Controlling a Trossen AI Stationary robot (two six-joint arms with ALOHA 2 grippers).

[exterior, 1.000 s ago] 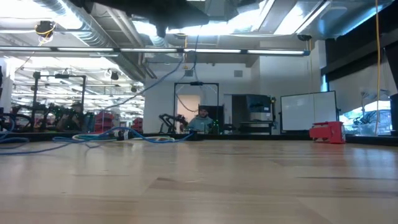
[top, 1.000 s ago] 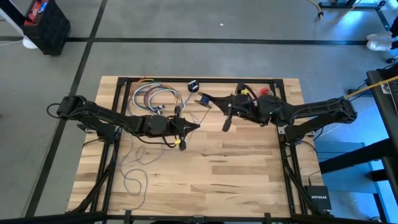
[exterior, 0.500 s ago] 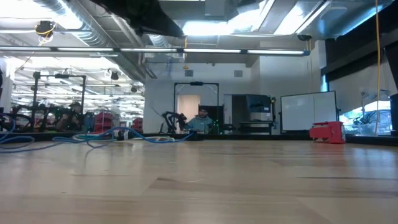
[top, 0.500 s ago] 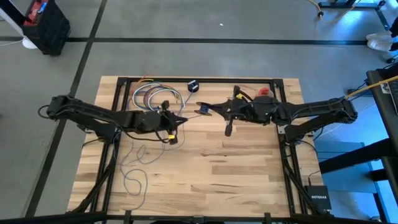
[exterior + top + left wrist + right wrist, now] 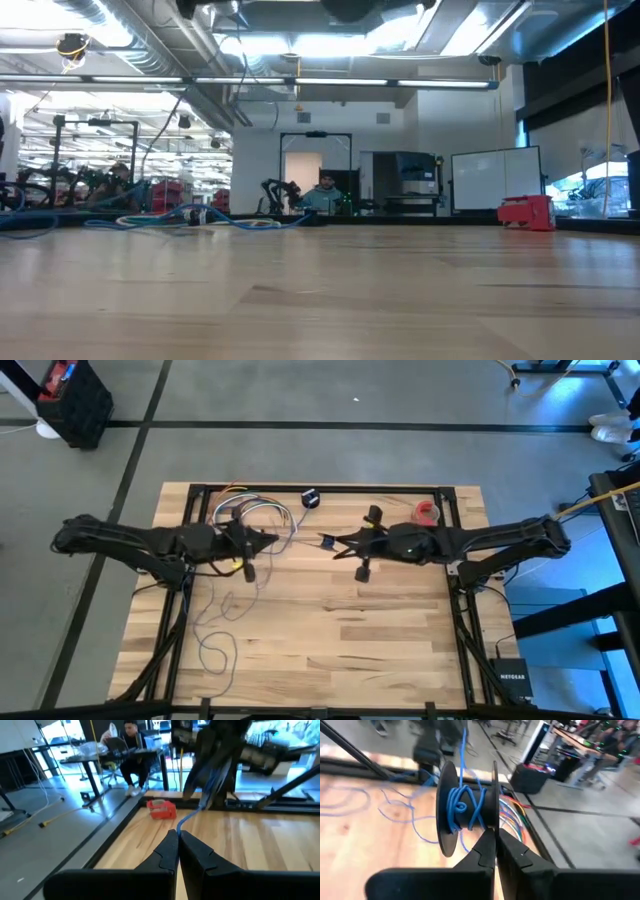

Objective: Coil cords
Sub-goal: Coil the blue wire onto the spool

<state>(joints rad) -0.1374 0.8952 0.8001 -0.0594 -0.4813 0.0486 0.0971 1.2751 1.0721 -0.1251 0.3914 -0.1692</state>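
blue-lavender cord (image 5: 222, 622) trails in loose loops over the left near part of the pale wooden table (image 5: 380, 640), then rises to the left gripper (image 5: 270, 540) and runs on across to the right gripper (image 5: 330, 543), where it is wound round a small black spool (image 5: 467, 807). multicoloured wires (image 5: 245, 512) lie at the far left edge, a black disc (image 5: 310, 498) near the far middle and a red object (image 5: 428, 512) at the far right. grey concrete floor surrounds the table; a seated person (image 5: 325, 193) shows in the lit workshop beyond. left fingers are pressed together on the cord; right fingers are clamped on the spool.
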